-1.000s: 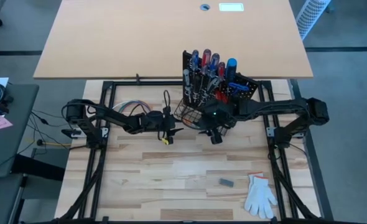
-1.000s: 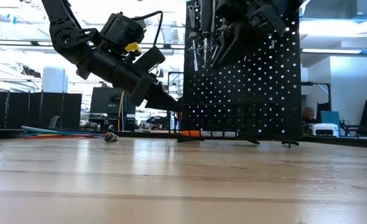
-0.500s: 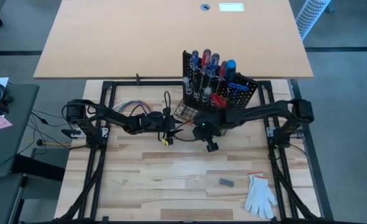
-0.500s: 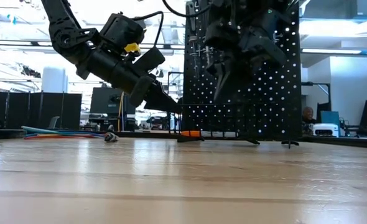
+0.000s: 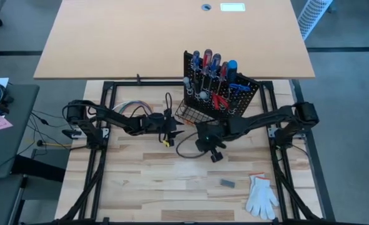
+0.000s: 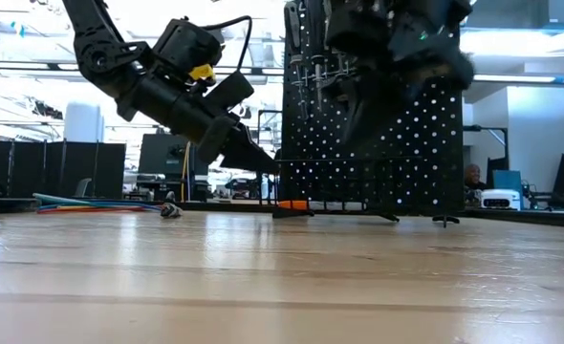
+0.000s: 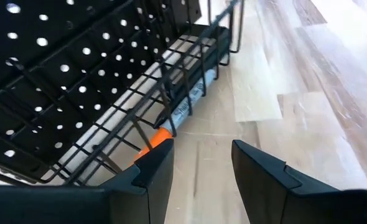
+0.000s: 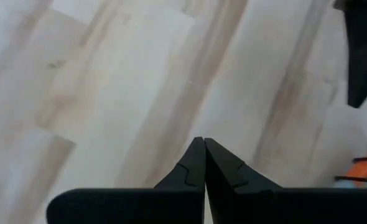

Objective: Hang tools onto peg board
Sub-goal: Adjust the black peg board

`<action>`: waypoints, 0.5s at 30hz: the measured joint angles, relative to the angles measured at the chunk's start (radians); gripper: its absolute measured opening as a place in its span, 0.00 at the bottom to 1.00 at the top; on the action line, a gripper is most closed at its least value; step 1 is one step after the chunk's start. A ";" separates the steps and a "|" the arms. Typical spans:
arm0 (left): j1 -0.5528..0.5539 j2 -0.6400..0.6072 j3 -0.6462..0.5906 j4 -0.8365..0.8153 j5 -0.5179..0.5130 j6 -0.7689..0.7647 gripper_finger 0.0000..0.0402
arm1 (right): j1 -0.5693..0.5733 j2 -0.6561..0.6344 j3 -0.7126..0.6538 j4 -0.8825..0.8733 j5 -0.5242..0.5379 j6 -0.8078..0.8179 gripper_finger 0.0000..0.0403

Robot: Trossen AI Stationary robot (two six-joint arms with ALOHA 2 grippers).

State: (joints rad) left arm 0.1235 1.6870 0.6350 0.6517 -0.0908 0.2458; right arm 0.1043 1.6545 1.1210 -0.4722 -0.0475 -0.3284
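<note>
As I look down from high view, peg board (image 5: 225,94) upright at table's far side w/ tools (image 5: 208,67) hung, right gripper (image 5: 204,139) just in front, low view left gripper (image 6: 259,162) by basket (image 6: 335,189), left wrist fingers (image 7: 258,171) apart, empty, right wrist jaws closed, empty.

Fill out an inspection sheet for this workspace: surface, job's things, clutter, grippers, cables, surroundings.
Surface: pale wood table, bare in the middle.
Job's things: peg board upright at the far edge; tools with red, blue and black handles hang on it. An orange-tipped tool lies in its wire basket.
Clutter: white glove and a small dark block at the near right.
Grippers: left gripper open and empty beside the basket; right gripper shut and empty above bare wood before the board.
Cables: coloured wires at the far left; black cable looped by the right gripper.
Surroundings: tan tabletop behind; monitors and desks in the room beyond.
</note>
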 joint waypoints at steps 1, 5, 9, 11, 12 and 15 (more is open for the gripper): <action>-0.005 -0.004 0.000 -0.009 -0.002 0.004 0.39 | 0.014 -0.004 0.000 -0.010 0.002 0.024 0.01; -0.029 -0.032 0.000 -0.063 -0.013 0.022 0.39 | 0.077 -0.009 0.000 -0.059 0.035 0.163 0.01; -0.052 -0.084 0.000 -0.125 -0.047 0.039 0.39 | 0.153 -0.027 -0.028 -0.095 0.174 0.290 0.01; -0.059 -0.106 0.000 -0.159 -0.060 0.052 0.39 | 0.185 -0.051 -0.071 -0.095 0.220 0.378 0.01; -0.061 -0.115 0.000 -0.173 -0.061 0.057 0.39 | 0.199 -0.066 -0.093 -0.092 0.246 0.426 0.01; -0.062 -0.127 0.000 -0.173 -0.063 0.070 0.39 | 0.247 -0.122 -0.161 -0.094 0.370 0.575 0.02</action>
State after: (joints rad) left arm 0.0620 1.5600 0.6348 0.4791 -0.1541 0.3159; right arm 0.3516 1.5321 0.9602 -0.5663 0.3221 0.2466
